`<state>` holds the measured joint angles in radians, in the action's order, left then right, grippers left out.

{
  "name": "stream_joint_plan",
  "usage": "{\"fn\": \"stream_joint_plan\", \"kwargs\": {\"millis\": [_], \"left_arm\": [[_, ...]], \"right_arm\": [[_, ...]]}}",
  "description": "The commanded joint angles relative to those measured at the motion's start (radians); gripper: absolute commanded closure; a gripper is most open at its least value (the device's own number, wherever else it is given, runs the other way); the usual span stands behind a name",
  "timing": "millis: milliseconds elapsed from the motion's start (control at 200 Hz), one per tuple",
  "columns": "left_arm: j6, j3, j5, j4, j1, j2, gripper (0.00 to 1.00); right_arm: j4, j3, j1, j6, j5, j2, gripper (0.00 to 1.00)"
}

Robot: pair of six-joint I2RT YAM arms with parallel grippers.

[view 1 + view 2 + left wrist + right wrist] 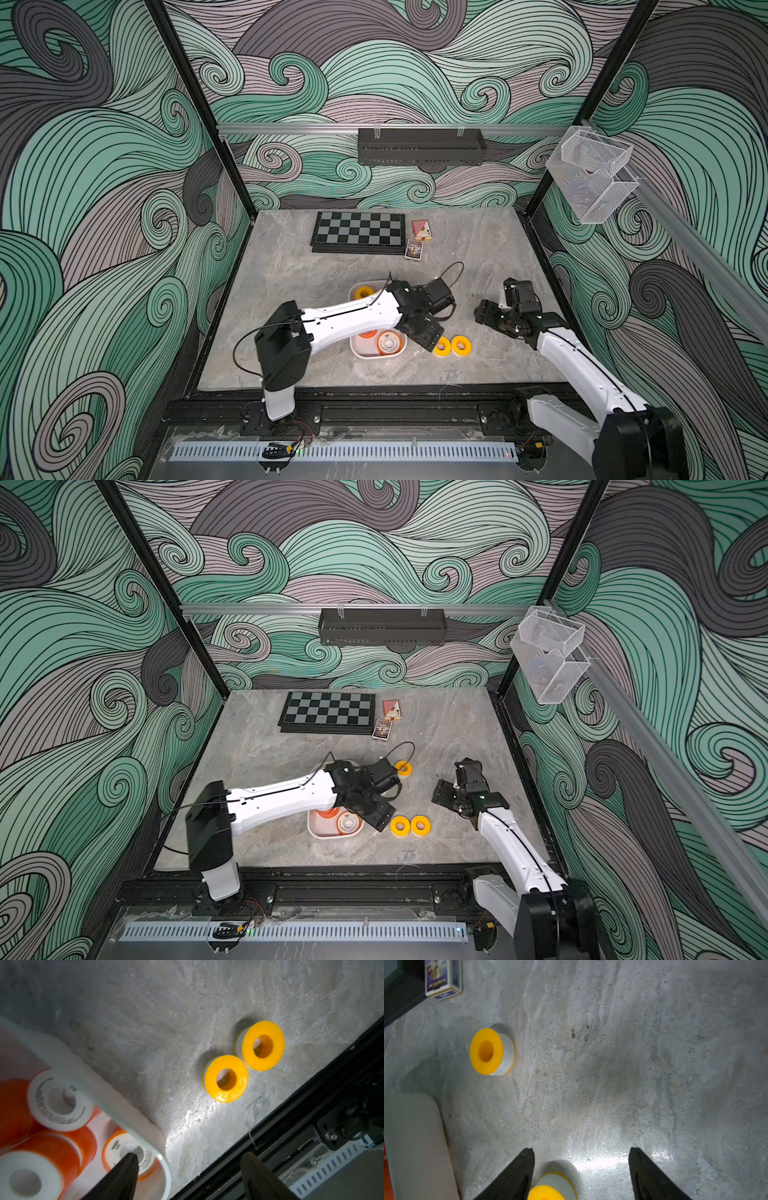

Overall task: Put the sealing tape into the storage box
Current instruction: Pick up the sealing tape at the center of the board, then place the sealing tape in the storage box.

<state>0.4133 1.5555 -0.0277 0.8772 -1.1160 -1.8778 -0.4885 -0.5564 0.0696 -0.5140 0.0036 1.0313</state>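
Nearest, two yellow plastic tape rings (441,345) lie flat and touching, holes upward, just right of the smooth white storage box (324,829) holding orange spools (348,823). The left gripper (190,1154) above the box corner and the right gripper (581,1149) farther right are both spread apart, empty.

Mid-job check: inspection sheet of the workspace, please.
Surface: grey marbled tabletop, a few dark specks.
Job's things: storage box holds at least three orange rolls and one yellow roll; front pair of yellow rolls and far yellow roll lie on the table outside it.
Clutter: chessboard, two card packs at the back.
Tools: left tool open at the box's near corner, empty; right tool open above the table, empty.
Cables: black cable loops off the left wrist.
Surroundings: black shelf on the back rail, clear mesh baskets on the right rail.
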Motion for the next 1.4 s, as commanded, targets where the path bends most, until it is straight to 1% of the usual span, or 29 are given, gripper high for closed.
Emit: {"fn": "stream_joint_plan", "kwargs": {"millis": [0, 140, 250, 405, 620, 750, 961, 1151, 1246, 1396], "left_arm": [[-0.072, 0.100, 0.018, 0.052, -0.015, -0.076, 0.17], [-0.119, 0.159, 0.045, 0.055, -0.015, -0.162, 0.14], [-0.119, 0.210, 0.038, 0.078, -0.015, -0.229, 0.13], [-0.135, 0.250, 0.059, 0.068, -0.014, -0.304, 0.12], [-0.148, 0.267, 0.090, 0.041, -0.013, -0.357, 0.14], [-0.148, 0.262, 0.090, 0.024, -0.013, -0.369, 0.17], [-0.138, 0.276, 0.097, 0.020, -0.013, -0.406, 0.27], [-0.137, 0.288, 0.089, 0.027, -0.013, -0.394, 0.43], [-0.136, 0.295, 0.080, 0.049, -0.013, -0.377, 0.52], [-0.128, 0.302, 0.064, 0.090, -0.013, -0.307, 0.53]], "right_arm": [[0.043, 0.013, -0.035, -0.047, -0.031, -0.008, 0.25], [0.054, 0.017, -0.038, -0.046, -0.033, -0.014, 0.24], [0.076, 0.020, -0.038, -0.043, -0.067, 0.003, 0.24], [0.076, 0.018, -0.042, -0.040, -0.089, 0.020, 0.23], [0.077, 0.022, -0.042, -0.038, -0.085, -0.004, 0.22], [0.079, 0.022, -0.042, -0.035, -0.105, 0.001, 0.23], [0.085, 0.030, -0.042, -0.035, -0.118, -0.010, 0.23], [0.087, 0.037, -0.042, -0.034, -0.123, -0.014, 0.23], [0.091, 0.041, -0.042, -0.034, -0.126, -0.017, 0.23], [0.097, 0.043, -0.041, -0.034, -0.134, -0.016, 0.23]]}}
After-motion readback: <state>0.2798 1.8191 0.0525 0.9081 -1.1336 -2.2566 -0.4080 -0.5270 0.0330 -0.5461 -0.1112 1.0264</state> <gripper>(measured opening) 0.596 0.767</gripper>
